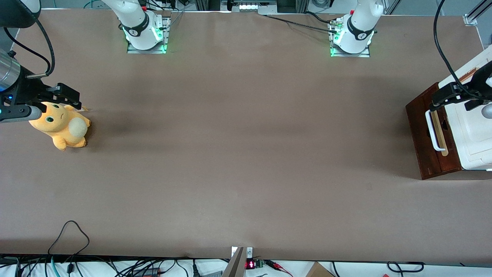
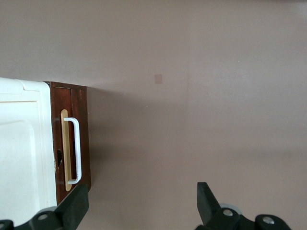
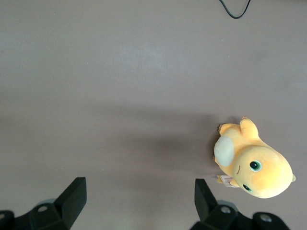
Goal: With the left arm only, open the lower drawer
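Observation:
The lower drawer (image 1: 424, 138) shows its dark reddish-brown front at the working arm's end of the table, under the white cabinet top (image 1: 474, 142). Its white loop handle (image 1: 432, 130) lies along a pale wood strip. My left gripper (image 1: 453, 99) hangs above the drawer's corner farther from the front camera, just off the handle's end. In the left wrist view the gripper (image 2: 141, 203) is open, with bare table between its fingers. One finger (image 2: 72, 206) sits by the end of the handle (image 2: 74, 151) and the drawer front (image 2: 82, 139). It touches nothing.
A yellow plush toy (image 1: 63, 129) lies toward the parked arm's end of the table. The two arm bases (image 1: 351, 36) stand at the table edge farthest from the front camera. Loose black cables (image 1: 69, 238) run along the nearest edge. Wide brown tabletop (image 1: 246, 146) stretches in front of the drawer.

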Robot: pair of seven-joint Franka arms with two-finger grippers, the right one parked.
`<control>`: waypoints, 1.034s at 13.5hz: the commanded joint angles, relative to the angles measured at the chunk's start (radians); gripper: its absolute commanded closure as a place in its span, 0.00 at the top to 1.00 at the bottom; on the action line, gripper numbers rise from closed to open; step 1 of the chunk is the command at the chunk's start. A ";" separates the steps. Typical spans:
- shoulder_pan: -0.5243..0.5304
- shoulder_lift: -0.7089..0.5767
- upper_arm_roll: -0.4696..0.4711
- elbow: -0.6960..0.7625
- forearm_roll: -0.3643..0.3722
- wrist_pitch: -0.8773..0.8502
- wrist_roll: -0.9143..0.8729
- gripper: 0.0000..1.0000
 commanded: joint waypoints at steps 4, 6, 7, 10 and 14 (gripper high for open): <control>-0.001 -0.019 0.002 -0.013 -0.014 -0.018 -0.007 1.00; 0.002 -0.016 0.012 -0.013 -0.016 -0.016 -0.007 1.00; 0.005 -0.013 0.014 -0.013 -0.016 -0.018 -0.018 1.00; 0.004 -0.013 0.008 -0.011 -0.002 -0.021 -0.018 1.00; 0.005 -0.013 0.012 -0.006 0.000 -0.062 -0.019 1.00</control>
